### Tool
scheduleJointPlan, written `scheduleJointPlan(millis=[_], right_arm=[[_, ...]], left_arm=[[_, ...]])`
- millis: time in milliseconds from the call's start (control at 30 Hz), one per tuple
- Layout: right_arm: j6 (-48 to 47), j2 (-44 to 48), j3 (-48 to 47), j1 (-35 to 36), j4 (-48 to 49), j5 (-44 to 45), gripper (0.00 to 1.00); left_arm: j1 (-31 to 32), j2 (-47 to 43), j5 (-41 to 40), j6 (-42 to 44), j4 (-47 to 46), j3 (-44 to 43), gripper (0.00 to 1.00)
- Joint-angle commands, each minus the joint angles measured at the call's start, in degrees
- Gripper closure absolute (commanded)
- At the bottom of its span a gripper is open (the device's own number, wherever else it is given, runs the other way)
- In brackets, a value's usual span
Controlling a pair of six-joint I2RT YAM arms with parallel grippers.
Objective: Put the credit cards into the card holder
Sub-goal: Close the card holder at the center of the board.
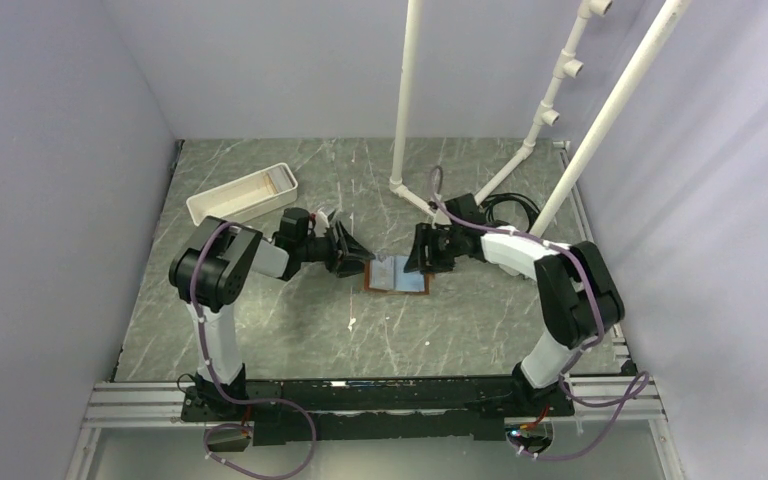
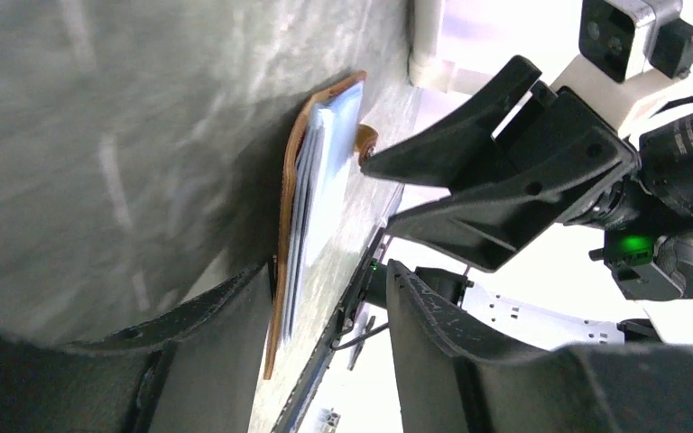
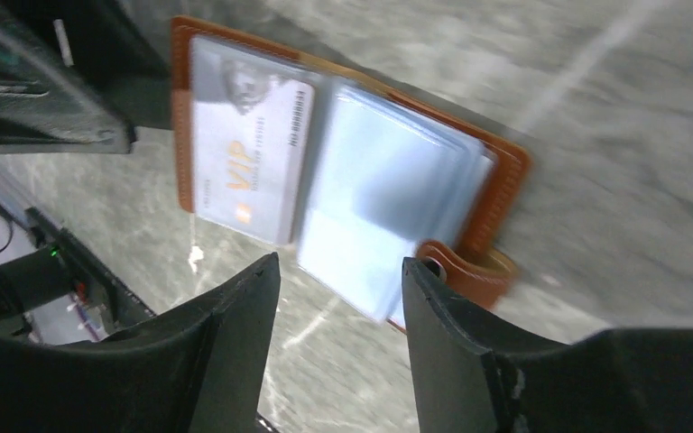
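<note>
The left gripper (image 2: pixel 329 271) fills the bottom of the view, its two dark fingers (image 2: pixel 226 343) spread apart. The near end of the card holder (image 2: pixel 285 207) lies between them, close against the left finger. The holder rests on the grey marbled table (image 2: pixel 99 135), seen edge-on, with pale blue cards (image 2: pixel 332 167) stacked on its brown cover. Its strap tab (image 2: pixel 365 141) sticks out at the far end. The right gripper (image 2: pixel 377 197) is there, jaws parted, its tips near the tab.
</note>
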State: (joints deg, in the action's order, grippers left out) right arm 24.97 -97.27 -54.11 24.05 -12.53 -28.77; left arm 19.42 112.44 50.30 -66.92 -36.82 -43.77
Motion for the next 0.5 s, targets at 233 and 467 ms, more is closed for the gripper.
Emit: scheduleJointPlan(millis=[233, 467], right_arm=[[-1.16, 11.31, 6.77, -2.43, -2.18, 17.60, 0.42], [2.77, 15.47, 10.98, -1.55, 1.79, 23.47, 0.41]], left_arm=[[7.45, -2.16, -2.60, 4.48, 8.50, -11.83, 0.46], [10.47, 1.16, -2.58, 3.50, 8.60, -16.74, 0.46]])
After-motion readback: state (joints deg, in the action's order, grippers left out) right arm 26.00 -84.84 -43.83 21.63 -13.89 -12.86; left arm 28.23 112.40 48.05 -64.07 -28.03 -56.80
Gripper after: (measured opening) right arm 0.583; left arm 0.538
